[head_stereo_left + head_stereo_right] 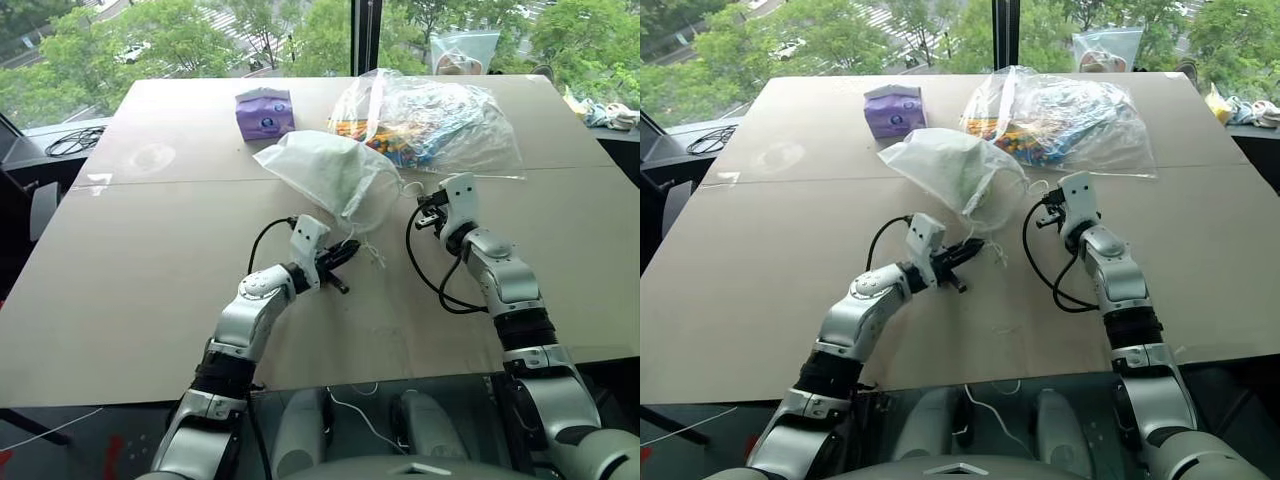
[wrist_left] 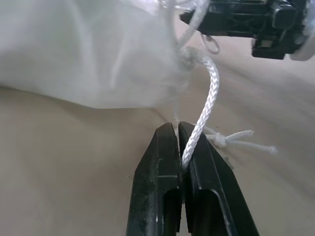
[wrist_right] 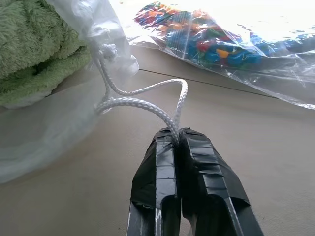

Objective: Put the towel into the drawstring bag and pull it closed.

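The white drawstring bag lies in the middle of the table, its mouth turned toward me. The pale green towel sits inside it, visible through the opening. My left gripper is shut on one white drawstring cord, just in front of the bag's mouth on its left side. On the right side of the mouth, my right gripper is shut on a loop of the other cord. Knotted cord ends rest on the table.
A large clear plastic bag of colourful items lies just behind the right gripper. A purple tissue box stands at the back, left of the bags. The table's left quarter is bare. Black cables lie off its far left corner.
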You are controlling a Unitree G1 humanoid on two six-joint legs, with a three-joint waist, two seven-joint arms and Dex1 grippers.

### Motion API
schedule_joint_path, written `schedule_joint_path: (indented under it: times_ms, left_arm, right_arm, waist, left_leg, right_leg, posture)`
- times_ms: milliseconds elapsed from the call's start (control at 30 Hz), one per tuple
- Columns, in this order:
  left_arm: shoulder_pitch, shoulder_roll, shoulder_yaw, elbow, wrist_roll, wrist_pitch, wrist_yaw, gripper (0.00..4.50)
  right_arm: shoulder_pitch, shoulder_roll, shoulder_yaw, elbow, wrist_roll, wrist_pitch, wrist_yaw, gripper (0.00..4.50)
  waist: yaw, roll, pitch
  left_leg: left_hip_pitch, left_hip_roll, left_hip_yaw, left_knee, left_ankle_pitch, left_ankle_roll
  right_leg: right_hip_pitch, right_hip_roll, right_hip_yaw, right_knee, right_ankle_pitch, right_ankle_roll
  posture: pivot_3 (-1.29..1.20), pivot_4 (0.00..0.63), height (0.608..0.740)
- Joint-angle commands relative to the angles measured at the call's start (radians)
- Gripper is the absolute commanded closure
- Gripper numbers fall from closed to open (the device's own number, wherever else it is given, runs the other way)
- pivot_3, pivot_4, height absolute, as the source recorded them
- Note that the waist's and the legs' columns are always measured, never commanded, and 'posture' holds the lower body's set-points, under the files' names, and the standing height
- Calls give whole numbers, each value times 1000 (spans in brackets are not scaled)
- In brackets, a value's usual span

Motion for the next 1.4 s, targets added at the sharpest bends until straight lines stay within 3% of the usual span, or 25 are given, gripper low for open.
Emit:
schedule_joint_path:
  times_ms: [33, 267, 433, 567, 767, 1000, 1033, 1167, 1200, 1233, 1300, 1400]
  left_arm:
    - [21, -34, 51, -43, 33, -74, 87, 4455]
    - [59, -116, 101, -51, 217, -220, 392, 4455]
    - [55, -92, 198, -68, 413, -264, 685, 4455]
    - [33, -92, 395, -101, 381, -212, 863, 4455]
    - [13, -84, 595, -122, 320, -142, 1012, 4455]
    - [3, -93, 693, -130, 254, -83, 1132, 4455]
    - [-4, -94, 684, -122, 233, -84, 1120, 4455]
    - [-46, -80, 573, -67, 119, -76, 914, 4455]
    - [-52, -71, 518, -63, 85, -44, 814, 4455]
    - [-53, -62, 472, -66, 46, -16, 715, 4500]
    - [-32, -8, 360, -93, 14, 26, 504, 4238]
    - [30, 98, 264, -155, -21, 68, 274, 3110]
  right_arm:
    - [-9, -7, -14, -27, -3, -38, -3, 4500]
    - [-54, -3, -55, 32, -32, -144, -96, 4500]
    - [-141, -20, -146, 163, -51, -264, -260, 4500]
    - [-208, -47, -243, 285, -43, -325, -421, 4500]
    - [-255, -73, -401, 401, 26, -363, -667, 4500]
    - [-240, -82, -526, 434, 132, -322, -901, 4500]
    - [-240, -80, -519, 434, 153, -309, -868, 4500]
    - [-255, -44, -411, 374, 275, -176, -497, 4500]
    - [-205, -51, -303, 243, 327, -79, -281, 4500]
    - [-129, -89, -178, 78, 405, 57, -54, 3844]
    - [53, -239, 67, -233, 441, 157, 316, 3109]
    - [159, -350, 113, -290, 382, 182, 365, 1588]
  waist:
    - [1, 0, 0]
    - [2, 0, 0]
    - [0, 0, 0]
    - [2, 0, 0]
    - [5, 0, 0]
    - [3, 0, 0]
    - [2, 0, 0]
    - [-5, 0, 0]
    - [-6, 0, 0]
    - [-2, 0, 0]
    - [6, 1, 0]
    - [5, 0, -2]
  left_leg:
    - [0, 0, 0, 0, 0, 0]
    - [0, 0, 0, 0, 0, 0]
    - [0, 0, 1, 0, 0, 0]
    - [0, 0, 1, 0, 0, 0]
    - [0, 0, 2, 0, 0, 0]
    - [0, 0, 2, 0, 0, 0]
    - [0, 0, 2, 0, 0, 0]
    - [0, 0, 2, 0, 0, 0]
    - [0, 0, 2, 0, 0, 0]
    - [0, 0, 1, 0, 0, 0]
    - [-1, 1, 1, 0, 0, 0]
    - [-2, 1, -3, -1, -1, 0]
  right_leg:
    - [0, 0, 0, 0, 0, 0]
    - [0, 0, 0, 0, 0, 0]
    - [0, 0, 0, 1, 0, 0]
    - [0, 0, 0, 1, 0, 0]
    - [0, -1, 0, 1, 0, 0]
    - [0, -1, 0, 1, 0, 0]
    - [0, -1, 0, 1, 0, 0]
    - [0, 0, 0, 1, 0, 0]
    - [0, 0, 0, 2, 0, 0]
    - [0, 0, 0, 2, 0, 0]
    - [0, 0, -1, 2, 0, 0]
    - [2, 0, -4, -3, -1, 1]
  posture:
    - [0, 150, 740]
    - [0, 150, 740]
    - [0, 150, 740]
    - [0, 150, 740]
    - [0, 150, 740]
    - [0, 150, 740]
    - [0, 150, 740]
    - [0, 150, 740]
    - [0, 150, 740]
    - [0, 150, 740]
    - [0, 150, 740]
    - [0, 150, 740]
